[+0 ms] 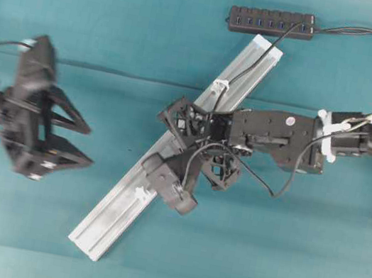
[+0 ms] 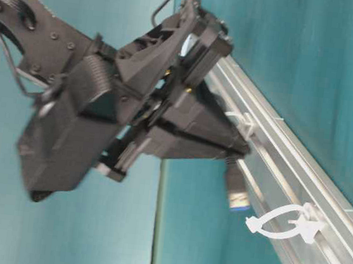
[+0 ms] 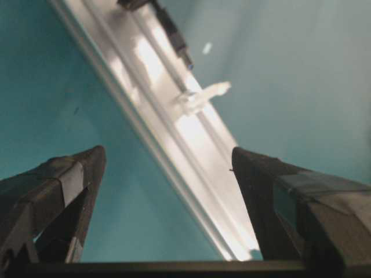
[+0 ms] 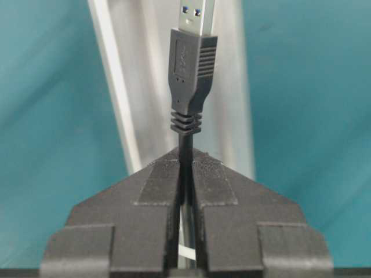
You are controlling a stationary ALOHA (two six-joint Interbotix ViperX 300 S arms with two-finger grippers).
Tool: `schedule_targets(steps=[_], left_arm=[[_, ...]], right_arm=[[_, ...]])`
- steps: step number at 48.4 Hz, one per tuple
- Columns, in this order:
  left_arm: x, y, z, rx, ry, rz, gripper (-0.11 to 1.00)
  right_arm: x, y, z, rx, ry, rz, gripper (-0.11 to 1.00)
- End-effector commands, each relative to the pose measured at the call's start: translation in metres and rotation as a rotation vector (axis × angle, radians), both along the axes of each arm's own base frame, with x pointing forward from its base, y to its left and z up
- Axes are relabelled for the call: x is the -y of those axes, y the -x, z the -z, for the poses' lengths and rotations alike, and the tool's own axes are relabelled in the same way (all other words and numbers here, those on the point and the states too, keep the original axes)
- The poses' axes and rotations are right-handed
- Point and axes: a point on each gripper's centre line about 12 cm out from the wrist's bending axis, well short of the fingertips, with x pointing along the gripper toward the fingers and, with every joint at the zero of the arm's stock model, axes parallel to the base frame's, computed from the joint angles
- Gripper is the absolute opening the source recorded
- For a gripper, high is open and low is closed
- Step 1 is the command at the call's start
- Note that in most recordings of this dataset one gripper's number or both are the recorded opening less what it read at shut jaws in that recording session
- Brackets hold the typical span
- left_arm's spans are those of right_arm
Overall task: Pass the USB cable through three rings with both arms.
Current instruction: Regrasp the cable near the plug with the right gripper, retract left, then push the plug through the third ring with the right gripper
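Since the USB cable (image 4: 185, 152) looks limp, the right gripper (image 4: 185, 174) pinching it just behind the stiff plug seems wise, while the left gripper (image 3: 168, 168) is spread

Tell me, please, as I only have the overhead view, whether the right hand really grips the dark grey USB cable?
Observer: Yes. In the right wrist view the right hand is shut on the dark grey USB cable, pinching the cord just behind the plug.
Operator: Has the plug entered the next ring?
Observer: No. In the table-level view its blue-tipped end hangs short of the white plastic ring nearest that camera, not inside it.
Operator: Is the left hand ready to receive?
Observer: Its wrist view shows the left hand open and holding nothing, facing the long silver aluminium rail.
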Motion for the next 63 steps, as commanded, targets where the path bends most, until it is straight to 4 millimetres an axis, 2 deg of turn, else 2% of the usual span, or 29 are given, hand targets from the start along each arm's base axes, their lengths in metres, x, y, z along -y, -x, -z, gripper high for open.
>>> schedule_targets(steps=[1,8,21,31,45,63], left_arm=[[0.0,0.021,-0.044,0.17,0.001,0.007,0.94],[0.0,0.029,-0.046,0.16,0.001,0.007,0.94],[0.002,0.029,-0.045,0.149,-0.003,0.02,0.94],[0.014,0.03,-0.045,0.148,0.023,0.061,0.93],[0.017,0.028,-0.036,0.091,0.053,0.057,0.93],[0.018,0.026,-0.034,0.084,0.052,0.056,0.93]], right_arm=[[-0.007,-0.002,0.004,-0.009,0.016,-0.048,0.04],[-0.013,-0.005,0.006,-0.008,0.023,-0.081,0.04],[-0.021,-0.014,0.007,-0.001,0.019,-0.091,0.04],[-0.029,-0.022,0.007,0.01,0.017,-0.104,0.04],[-0.041,-0.03,0.015,0.006,-0.014,-0.104,0.04],[-0.043,-0.037,0.02,0.007,-0.018,-0.104,0.04]])
